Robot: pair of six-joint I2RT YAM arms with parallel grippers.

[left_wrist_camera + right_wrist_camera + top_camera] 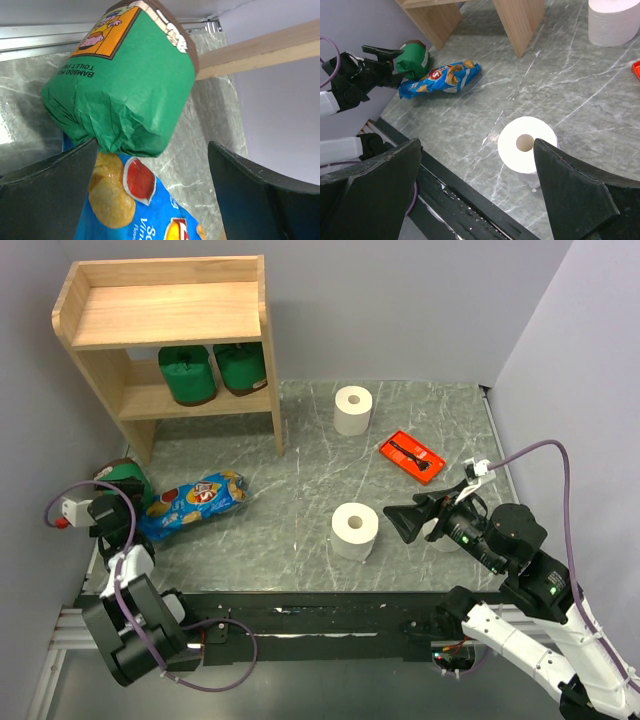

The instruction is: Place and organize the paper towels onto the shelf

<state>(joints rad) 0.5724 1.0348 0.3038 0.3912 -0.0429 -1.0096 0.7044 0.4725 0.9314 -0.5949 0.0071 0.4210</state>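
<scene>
The wooden shelf (165,315) stands at the back left with two green-wrapped rolls (187,375) on its lower tier; its top board is bare. A third green roll (125,85) lies by the left wall, just beyond the tips of my open left gripper (150,200), which holds nothing. One white roll (353,410) stands at mid back, another (527,145) at the front centre. My right gripper (475,190) hovers open above and near that front roll. A white shape (445,537) shows partly behind the right gripper (405,520).
A blue snack bag (135,205) lies under the left gripper and against the green roll. An orange-red tray (412,457) sits at the right. The left wall and the table's front rail are close to the left arm (130,570).
</scene>
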